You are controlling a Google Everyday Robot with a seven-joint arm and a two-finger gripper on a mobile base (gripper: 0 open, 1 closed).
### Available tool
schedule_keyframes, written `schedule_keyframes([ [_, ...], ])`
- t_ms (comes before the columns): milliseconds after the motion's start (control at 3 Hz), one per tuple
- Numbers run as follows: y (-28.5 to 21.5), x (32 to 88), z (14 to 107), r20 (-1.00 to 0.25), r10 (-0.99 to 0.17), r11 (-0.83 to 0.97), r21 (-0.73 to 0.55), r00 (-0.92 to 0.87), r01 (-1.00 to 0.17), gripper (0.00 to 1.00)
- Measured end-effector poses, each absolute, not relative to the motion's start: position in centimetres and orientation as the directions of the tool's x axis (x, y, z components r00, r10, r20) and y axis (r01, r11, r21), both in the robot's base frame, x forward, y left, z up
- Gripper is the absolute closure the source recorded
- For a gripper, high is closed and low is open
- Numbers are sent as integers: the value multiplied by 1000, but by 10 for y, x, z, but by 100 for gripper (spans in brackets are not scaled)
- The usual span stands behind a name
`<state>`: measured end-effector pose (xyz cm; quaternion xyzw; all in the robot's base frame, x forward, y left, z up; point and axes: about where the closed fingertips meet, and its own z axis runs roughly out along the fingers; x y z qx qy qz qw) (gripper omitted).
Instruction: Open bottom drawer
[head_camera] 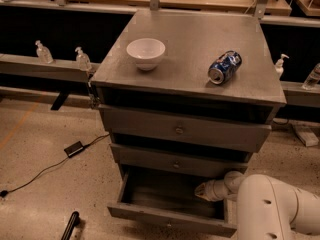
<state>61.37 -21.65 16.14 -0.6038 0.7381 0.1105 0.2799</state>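
Note:
The bottom drawer [170, 218] of the grey cabinet stands pulled out toward me, its inside dark and bare. Its flat front sits at the lower edge of the view. My gripper [202, 191] reaches from the right over the drawer's right inner side, at the end of my white arm [272, 204]. The middle drawer [176, 162] and the top drawer [179, 129] are shut, each with a small round knob.
A white bowl [145, 53] and a blue can [224, 67] on its side lie on the cabinet top [190, 34]. A black box with a cable [73, 148] lies on the floor at left. Small bottles [83, 58] stand on a ledge behind.

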Motion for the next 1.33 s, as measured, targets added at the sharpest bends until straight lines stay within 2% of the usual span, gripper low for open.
schedule_keyframes([
  [333, -216, 605, 163, -547, -830, 233, -157, -112, -960, 100],
  [1333, -246, 485, 152, -498, -834, 278, -8, -237, -961, 100],
])
